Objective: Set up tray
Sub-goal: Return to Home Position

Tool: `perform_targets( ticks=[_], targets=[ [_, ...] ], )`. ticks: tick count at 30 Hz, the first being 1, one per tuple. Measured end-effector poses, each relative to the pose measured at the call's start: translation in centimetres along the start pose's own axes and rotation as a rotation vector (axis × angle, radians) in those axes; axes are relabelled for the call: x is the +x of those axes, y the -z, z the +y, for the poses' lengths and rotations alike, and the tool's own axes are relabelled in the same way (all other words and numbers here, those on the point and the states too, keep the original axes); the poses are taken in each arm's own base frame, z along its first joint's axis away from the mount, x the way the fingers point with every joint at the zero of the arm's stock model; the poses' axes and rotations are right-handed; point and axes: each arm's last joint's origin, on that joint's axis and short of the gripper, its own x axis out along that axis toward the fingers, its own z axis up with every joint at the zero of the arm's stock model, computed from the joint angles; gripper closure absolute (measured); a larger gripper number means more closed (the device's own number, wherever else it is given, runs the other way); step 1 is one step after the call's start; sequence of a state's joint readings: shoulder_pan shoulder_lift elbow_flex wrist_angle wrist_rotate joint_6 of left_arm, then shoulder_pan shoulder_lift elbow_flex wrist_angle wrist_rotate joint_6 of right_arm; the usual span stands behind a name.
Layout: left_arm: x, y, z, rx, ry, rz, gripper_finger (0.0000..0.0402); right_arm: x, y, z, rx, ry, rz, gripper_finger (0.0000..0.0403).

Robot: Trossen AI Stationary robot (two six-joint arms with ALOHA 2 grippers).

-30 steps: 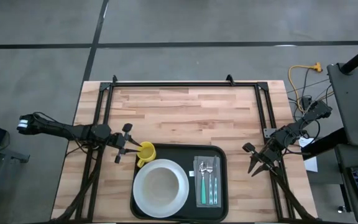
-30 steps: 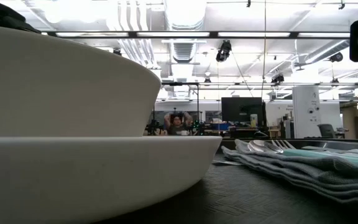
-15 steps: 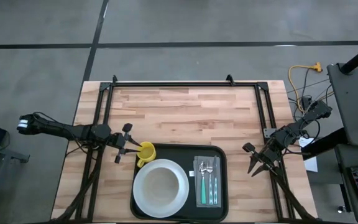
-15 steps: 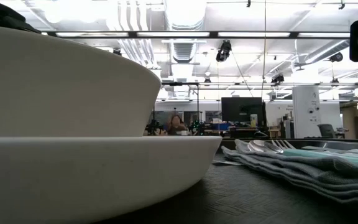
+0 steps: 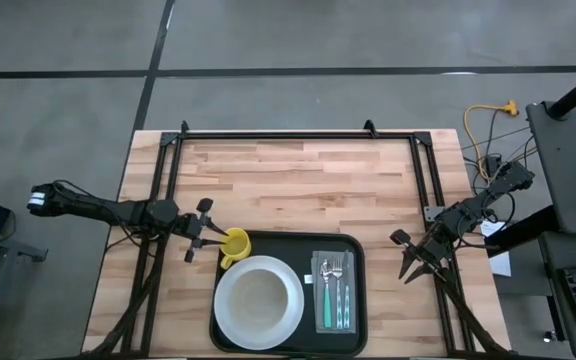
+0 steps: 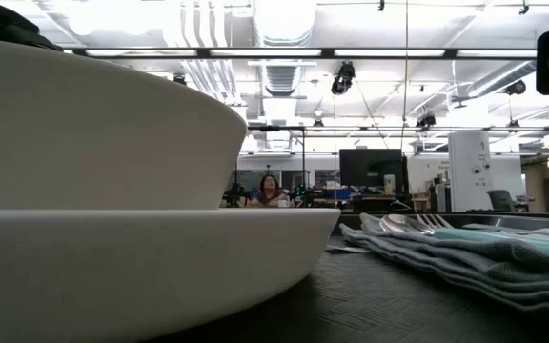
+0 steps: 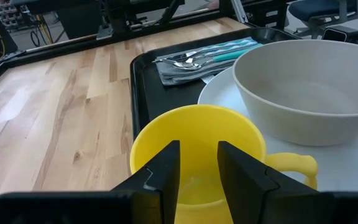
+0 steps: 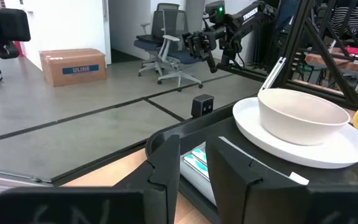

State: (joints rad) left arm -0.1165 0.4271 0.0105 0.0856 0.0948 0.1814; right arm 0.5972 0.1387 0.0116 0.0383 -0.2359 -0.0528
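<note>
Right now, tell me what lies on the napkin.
Three pieces of cutlery lie side by side on the napkin, in the tray. The cloth beneath them is only partly covered.

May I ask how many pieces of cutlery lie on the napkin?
3: side by side on the grey napkin, in the tray right of the white plate; none seems hidden.

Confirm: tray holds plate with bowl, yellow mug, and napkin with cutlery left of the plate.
Wrong side: the high view shows the napkin with cutlery right of the plate, not left. The tray, bowl and yellow mug are as stated.
</note>
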Motion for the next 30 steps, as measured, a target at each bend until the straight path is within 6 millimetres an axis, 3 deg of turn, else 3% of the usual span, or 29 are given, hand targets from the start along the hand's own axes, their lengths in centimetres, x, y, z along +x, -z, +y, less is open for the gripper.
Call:
perform_targets(
  ticks=[19, 30],
  targets=[
    [0.00, 0.00, 0.00, 0.000, 0.000, 0.000, 0.0307, 0.00, 0.01, 0.00, 0.000, 0.000, 0.000, 0.0317],
    [0.00, 0.00, 0.00, 0.000, 0.000, 0.000, 0.0307, 0.00, 0.00, 0.00, 0.000, 0.000, 0.000, 0.0332]
  ],
)
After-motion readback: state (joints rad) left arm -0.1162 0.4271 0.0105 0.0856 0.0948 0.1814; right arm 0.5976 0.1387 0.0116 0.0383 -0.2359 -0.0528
